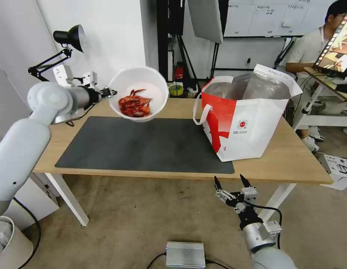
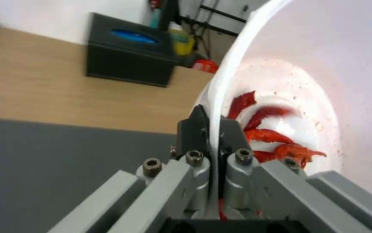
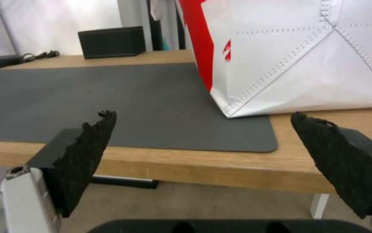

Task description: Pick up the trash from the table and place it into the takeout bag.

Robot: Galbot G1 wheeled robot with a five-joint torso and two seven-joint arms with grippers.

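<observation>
The left pincer (image 1: 111,92) clamps the rim of the white bowl (image 1: 138,93), holding it tilted in the air above the counter's (image 1: 289,160) far left. The takeout bag (image 1: 248,123) stands at right. The right pincer (image 1: 232,182) hangs wide open below the counter's near edge.

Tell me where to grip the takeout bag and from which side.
Take the white strap handle on the takeout bag, coming from the mat side. It hangs as an open loop off the bag's red panel, while the foil-lined walls look wide and floppy. The right tool is open, below the table's front edge.
</observation>
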